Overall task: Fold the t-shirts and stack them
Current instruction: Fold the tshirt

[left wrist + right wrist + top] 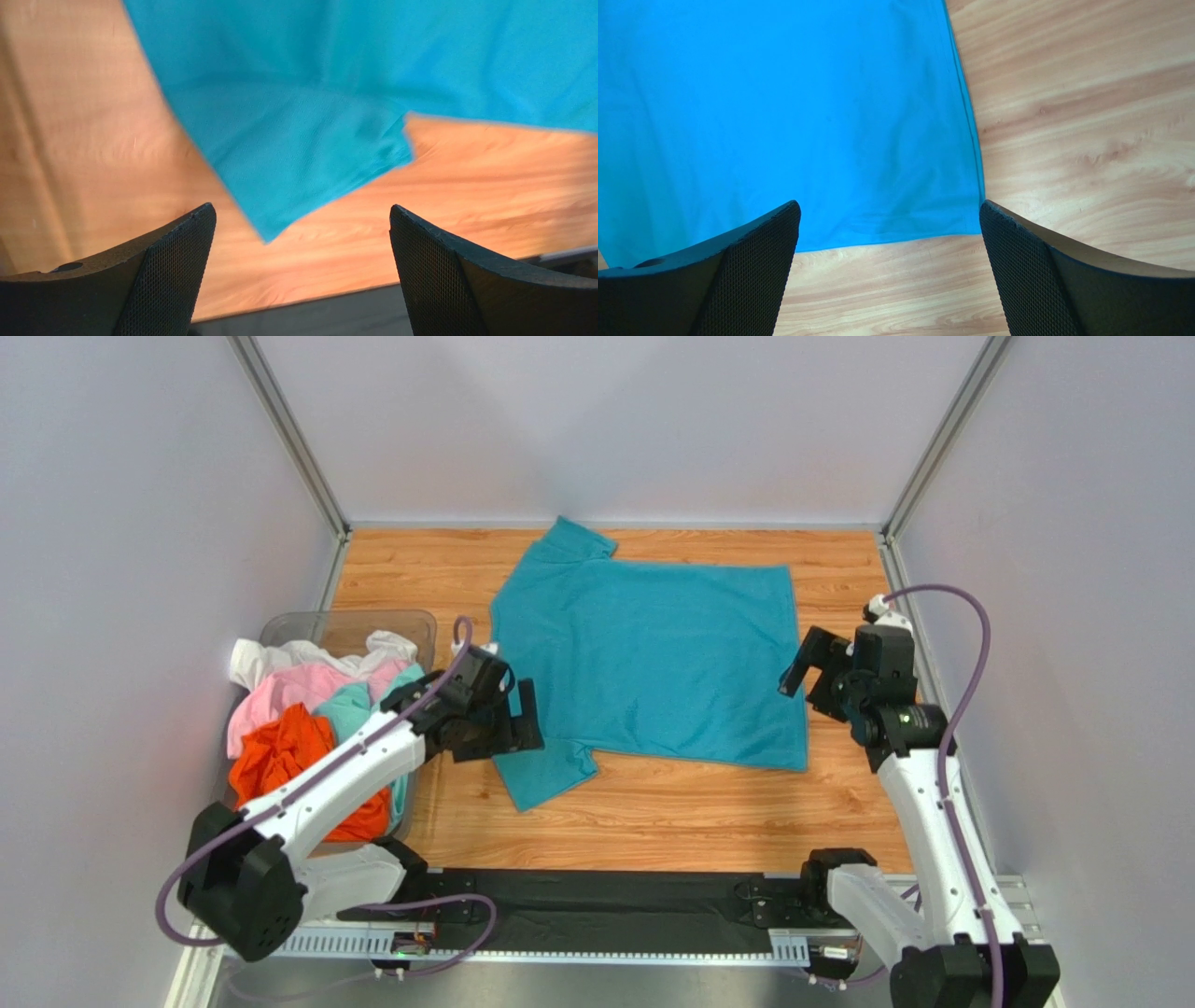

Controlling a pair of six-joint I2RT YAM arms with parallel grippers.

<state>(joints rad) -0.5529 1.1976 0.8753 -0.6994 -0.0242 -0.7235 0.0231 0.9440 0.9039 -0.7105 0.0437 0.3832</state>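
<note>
One teal t-shirt [659,665] lies spread flat on the wood table [673,812], sleeves twd the left, hem twd the right; a white tee [323,655], pink tee [281,697], orange tee [288,756] & aqua tee [351,707] sit bunched in a clear bin [302,626] at the table's left edge. The left gripper [494,717] hangs over the near sleeve, jaws wide apart w/ nothing held, the sleeve tip showing between them in its wrist view. The right gripper [811,672] hangs at the hem edge, jaws likewise wide & empty, the hem's near corner showing between them in its wrist view
</note>
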